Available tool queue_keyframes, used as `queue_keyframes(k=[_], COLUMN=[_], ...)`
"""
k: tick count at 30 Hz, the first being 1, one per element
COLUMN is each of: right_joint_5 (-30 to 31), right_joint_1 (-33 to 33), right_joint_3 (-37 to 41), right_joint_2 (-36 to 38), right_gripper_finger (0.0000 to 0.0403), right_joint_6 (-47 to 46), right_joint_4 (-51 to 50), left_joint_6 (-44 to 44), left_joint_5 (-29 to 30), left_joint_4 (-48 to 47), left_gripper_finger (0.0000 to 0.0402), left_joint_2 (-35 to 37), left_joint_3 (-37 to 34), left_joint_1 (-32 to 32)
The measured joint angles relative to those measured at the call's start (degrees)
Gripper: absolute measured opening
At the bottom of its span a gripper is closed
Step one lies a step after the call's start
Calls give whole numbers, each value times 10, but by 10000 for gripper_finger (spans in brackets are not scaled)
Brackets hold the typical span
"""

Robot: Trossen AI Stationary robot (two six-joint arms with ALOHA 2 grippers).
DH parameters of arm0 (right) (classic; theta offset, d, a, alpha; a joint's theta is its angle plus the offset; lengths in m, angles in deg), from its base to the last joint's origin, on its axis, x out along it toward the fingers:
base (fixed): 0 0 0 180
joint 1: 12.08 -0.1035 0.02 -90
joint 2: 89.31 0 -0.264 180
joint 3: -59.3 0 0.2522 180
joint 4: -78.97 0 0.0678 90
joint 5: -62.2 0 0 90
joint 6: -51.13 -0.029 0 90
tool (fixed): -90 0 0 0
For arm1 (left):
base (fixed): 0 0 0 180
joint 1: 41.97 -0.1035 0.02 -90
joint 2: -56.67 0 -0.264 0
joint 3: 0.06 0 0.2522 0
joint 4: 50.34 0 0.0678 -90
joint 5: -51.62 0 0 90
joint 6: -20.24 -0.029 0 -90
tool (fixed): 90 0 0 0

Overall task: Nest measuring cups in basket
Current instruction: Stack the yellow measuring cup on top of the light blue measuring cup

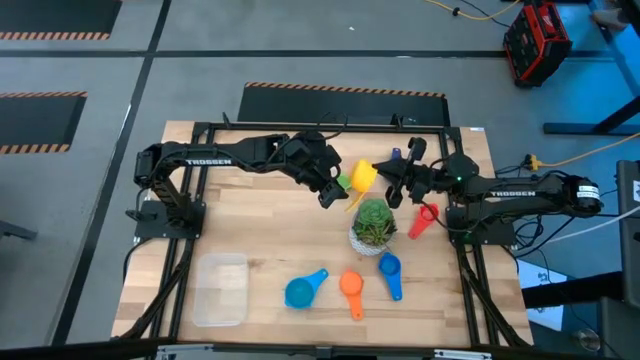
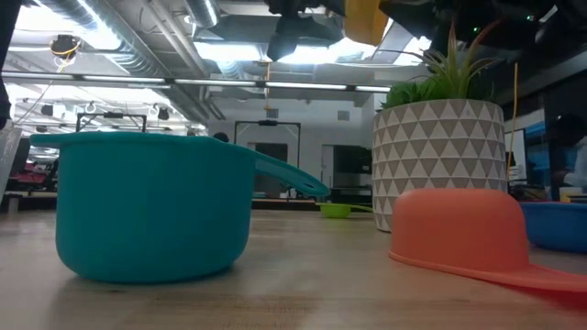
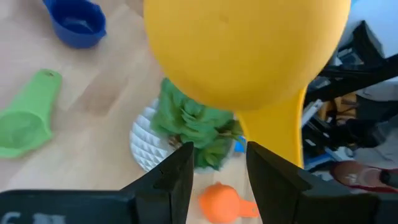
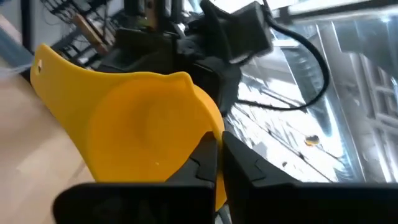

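Seven measuring cups show: one yellow cup [image 1: 363, 176] aloft at centre, pinched at its rim by the clenched right end effector [image 1: 392, 186]; one green cup [image 1: 344, 183] just left of it; one dark blue cup behind the yellow one; one red cup [image 1: 424, 219] at right; and one teal cup [image 1: 304, 288], one orange cup [image 1: 351, 289] and one blue cup [image 1: 390, 272] near the front. One basket [image 1: 220, 289] lies near-left on the tabletop [image 1: 250, 215]. One potted plant [image 1: 373, 226] stands mid-table. The left end effector [image 1: 327, 189] hangs beside the yellow cup, fingers parted, grasping nothing.
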Motion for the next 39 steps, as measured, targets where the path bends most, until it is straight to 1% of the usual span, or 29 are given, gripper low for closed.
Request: queue_keyframes(k=[6,8,10,12,14,16,20,23,27,31,33,36,39], right_joint_5=[75,89,101,123,158,197,267,311,324,325,336,357,379], right_joint_1=[0,0,1,2,2,2,5,7,7,7,7,7,7], right_joint_3=[0,0,0,0,0,0,0,0,0,0,0,0,0], right_joint_2=[7,13,20,25,29,29,27,27,26,26,26,26,26], right_gripper_finger=[10,10,10,10,10,10,10,10,10,10,10,12,14], right_joint_6=[-12,-25,-54,-80,-113,-148,-236,-308,-385,-452,-483,-527,-555], right_joint_4=[-3,-4,-3,2,2,9,13,9,3,-17,-30,-36,-25], left_joint_6=[-73,-96,-120,-150,-187,-230,-310,-331,-357,-360,-360,-360,-361], left_joint_5=[45,61,82,99,118,134,158,160,160,160,166,190,237], left_joint_4=[-10,-45,-59,-112,-120,-158,-144,-124,-112,-90,-68,-37,3], left_gripper_finger=[141,141,139,139,138,138,138,138,138,138,138,138,138], left_joint_2=[10,21,29,43,48,55,56,51,49,49,49,49,49], left_joint_3=[0,-1,0,-1,1,-1,0,0,0,0,0,0,0], left_joint_1=[-2,-7,-12,-18,-19,-20,-19,-17,-17,-17,-17,-15,-14])
